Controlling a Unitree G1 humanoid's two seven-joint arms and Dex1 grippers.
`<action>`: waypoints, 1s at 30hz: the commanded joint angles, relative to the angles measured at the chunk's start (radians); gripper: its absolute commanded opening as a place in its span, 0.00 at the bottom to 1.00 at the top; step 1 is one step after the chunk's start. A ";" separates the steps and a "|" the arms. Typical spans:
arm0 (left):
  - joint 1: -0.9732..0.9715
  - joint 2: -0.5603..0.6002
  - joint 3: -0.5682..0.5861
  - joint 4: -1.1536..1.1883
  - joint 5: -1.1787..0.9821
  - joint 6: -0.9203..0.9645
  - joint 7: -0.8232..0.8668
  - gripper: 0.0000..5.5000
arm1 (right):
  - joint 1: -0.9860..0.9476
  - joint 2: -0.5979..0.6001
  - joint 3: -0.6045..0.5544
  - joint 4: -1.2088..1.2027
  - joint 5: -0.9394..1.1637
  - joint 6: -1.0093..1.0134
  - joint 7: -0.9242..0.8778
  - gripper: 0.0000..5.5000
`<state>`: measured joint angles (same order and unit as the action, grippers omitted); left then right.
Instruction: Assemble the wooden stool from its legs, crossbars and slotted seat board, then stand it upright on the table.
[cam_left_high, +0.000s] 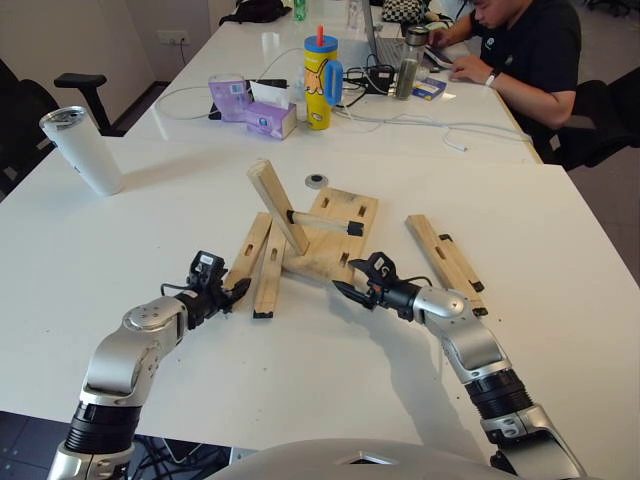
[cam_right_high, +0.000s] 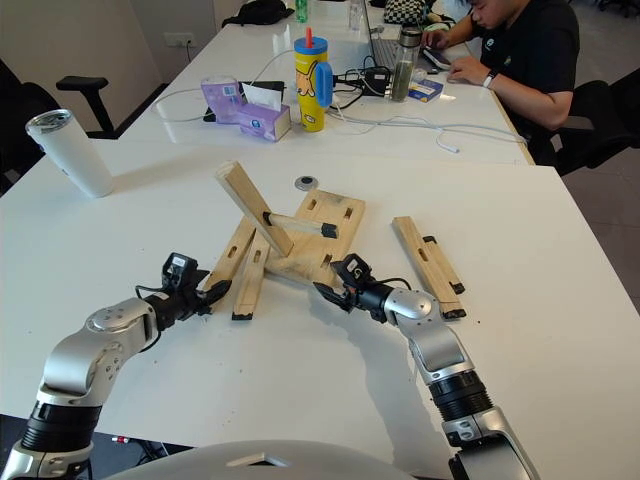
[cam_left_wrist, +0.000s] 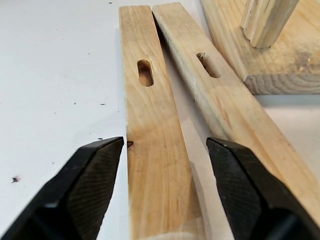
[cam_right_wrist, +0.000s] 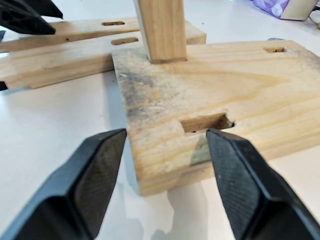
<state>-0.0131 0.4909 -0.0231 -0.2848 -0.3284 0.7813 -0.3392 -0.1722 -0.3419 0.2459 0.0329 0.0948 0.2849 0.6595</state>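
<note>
The slotted seat board (cam_left_high: 330, 250) is lying flat mid-counter (cam_left_high: 150, 230), carrying one tilted leg (cam_left_high: 278, 205) with a crossbar (cam_left_high: 322, 222) jutting right. The left gripper (cam_left_wrist: 165, 142) is hovering with fingers spread wide on either side of the near end of a loose leg (cam_left_wrist: 150, 125), gripping nothing; a second leg (cam_left_wrist: 225, 100) is lying just beside it. The right gripper (cam_right_wrist: 165, 132) is facing the board's near edge, fingers wide and empty. Two more pieces (cam_left_high: 445, 255) are lying to the right, and bare counter is stretching nearer.
</note>
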 joint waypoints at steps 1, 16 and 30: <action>-0.012 -0.002 -0.025 0.030 0.054 -0.009 0.014 0.55 | -0.002 -0.005 0.002 -0.019 -0.005 0.009 0.004 0.54; -0.007 -0.036 -0.013 0.066 0.117 -0.080 0.022 0.37 | -0.010 -0.010 0.003 -0.025 -0.004 0.016 0.008 0.54; -0.132 -0.111 0.197 0.093 0.150 -0.324 0.168 0.37 | -0.086 0.048 -0.217 -0.222 0.502 0.567 0.090 0.54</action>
<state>-0.1014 0.3919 0.1420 -0.1807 -0.1813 0.4954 -0.1934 -0.2041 -0.3115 0.1054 -0.1610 0.4915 0.7524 0.7613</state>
